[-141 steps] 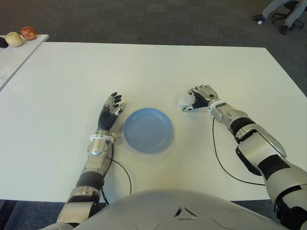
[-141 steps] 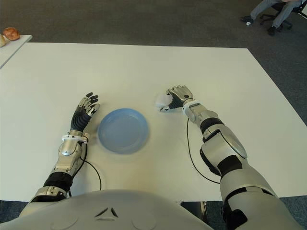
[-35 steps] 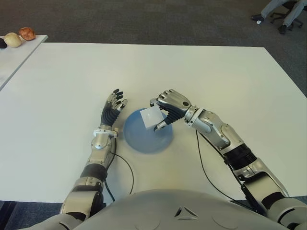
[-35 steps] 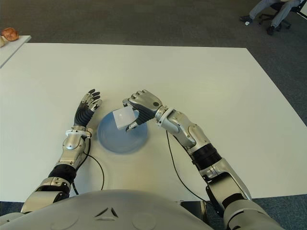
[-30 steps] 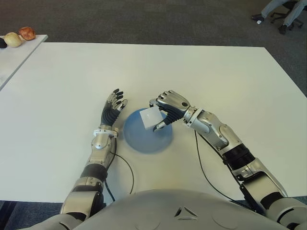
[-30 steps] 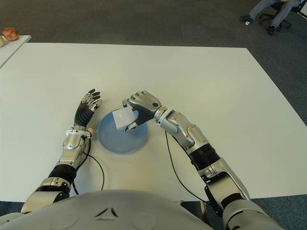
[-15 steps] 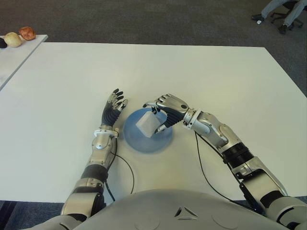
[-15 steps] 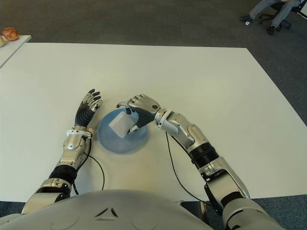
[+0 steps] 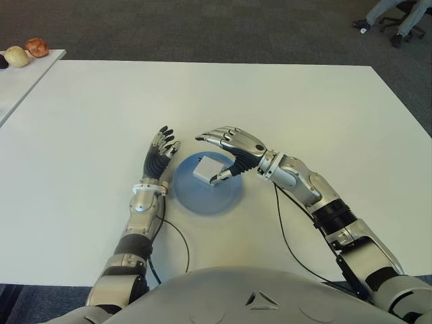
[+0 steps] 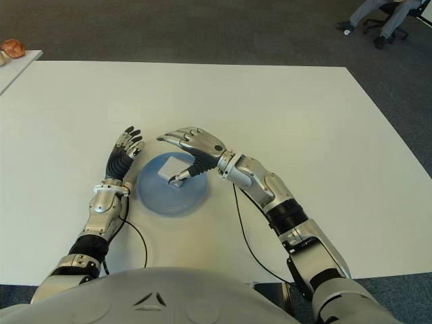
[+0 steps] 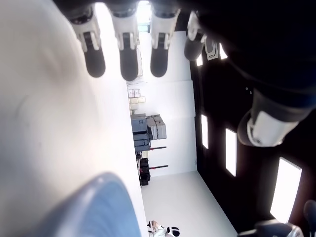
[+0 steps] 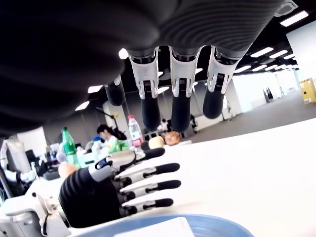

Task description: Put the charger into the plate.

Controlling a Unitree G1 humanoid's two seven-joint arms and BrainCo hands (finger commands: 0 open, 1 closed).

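The white, boxy charger (image 9: 208, 169) lies inside the blue plate (image 9: 209, 199), near the plate's far side. My right hand (image 9: 214, 154) hovers just over it, open, fingers spread flat and thumb tip close to the charger's right edge. In the right wrist view the straight fingers (image 12: 173, 98) hold nothing, and the charger's top (image 12: 158, 229) shows below them within the plate's rim (image 12: 222, 228). My left hand (image 9: 159, 152) shows just left of the plate, open, with its fingers (image 11: 128, 54) stretched out.
The white table (image 9: 304, 101) stretches wide on all sides. A second table at the far left carries round objects (image 9: 20, 55). A seated person's legs and an office chair (image 9: 398, 20) show at the far right. A black cable (image 9: 290, 233) trails from my right forearm.
My right hand carried the charger over the plate, lowered it and spread its fingers. The charger now lies loose in the plate. The left hand barely moved.
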